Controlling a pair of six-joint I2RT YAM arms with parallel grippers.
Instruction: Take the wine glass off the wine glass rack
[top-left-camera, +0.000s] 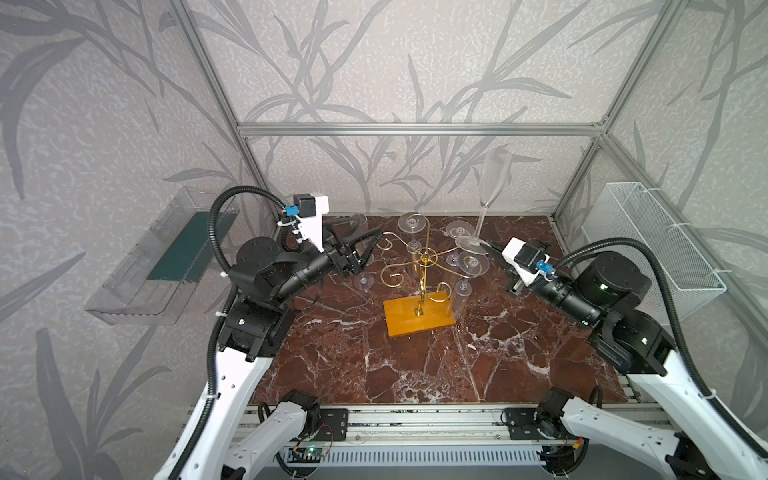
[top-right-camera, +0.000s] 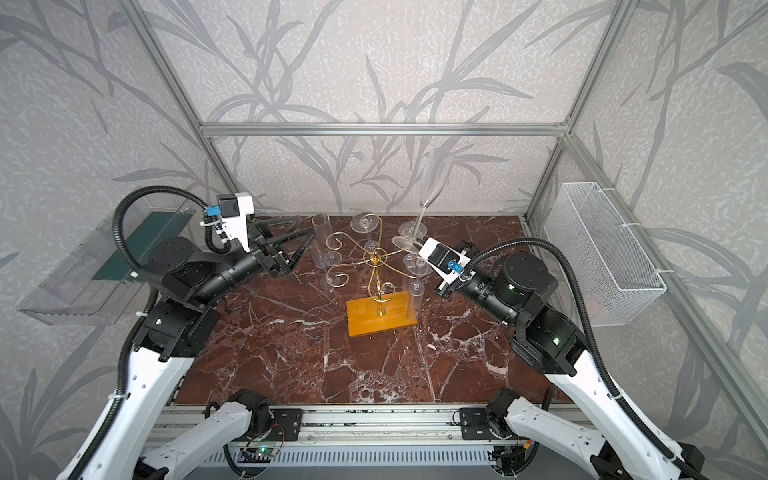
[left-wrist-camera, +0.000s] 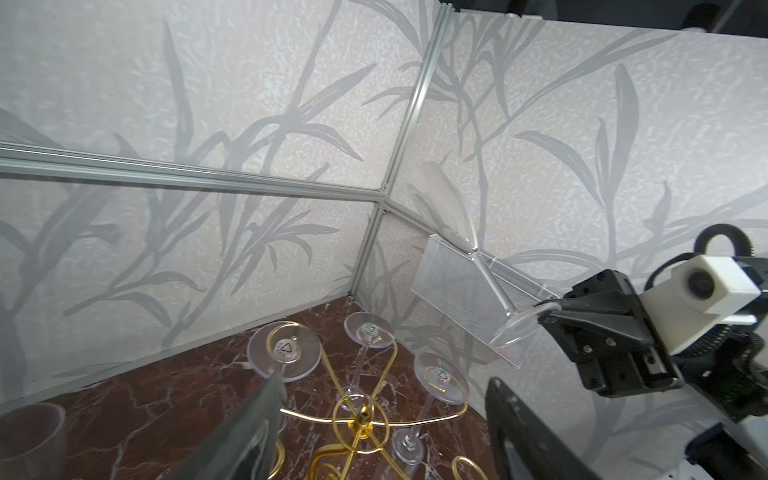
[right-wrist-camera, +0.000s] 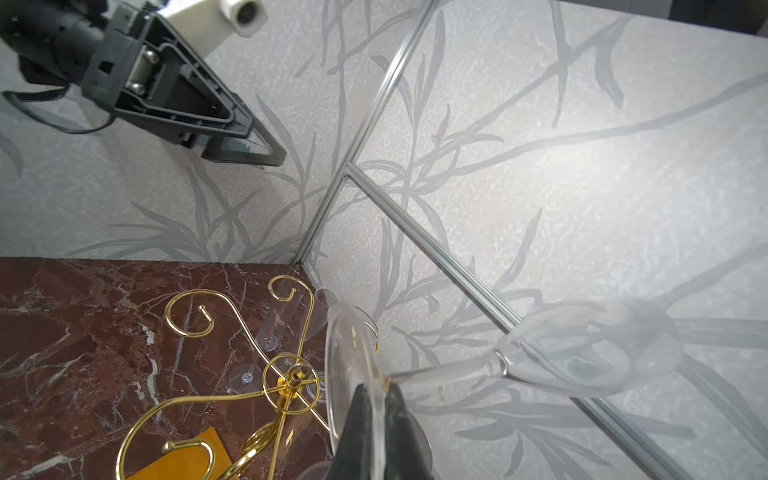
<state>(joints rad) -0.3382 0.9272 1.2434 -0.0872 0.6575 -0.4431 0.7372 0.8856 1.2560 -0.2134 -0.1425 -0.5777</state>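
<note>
Right end effector (right-wrist-camera: 376, 390) is clamped on the foot of the wine glass (top-left-camera: 493, 172). The glass is aloft and tilted, bowl up, close above the rack (top-left-camera: 426, 252).

Recommendation: carry it slowly outward, clear of the curled arms, since the grip is slight.

Left end effector (top-right-camera: 306, 227) stands wide and empty.

Count: one rack and six glasses. One is held, three hang, and two stand (top-right-camera: 321, 232) on the table (top-left-camera: 374, 365).
</note>
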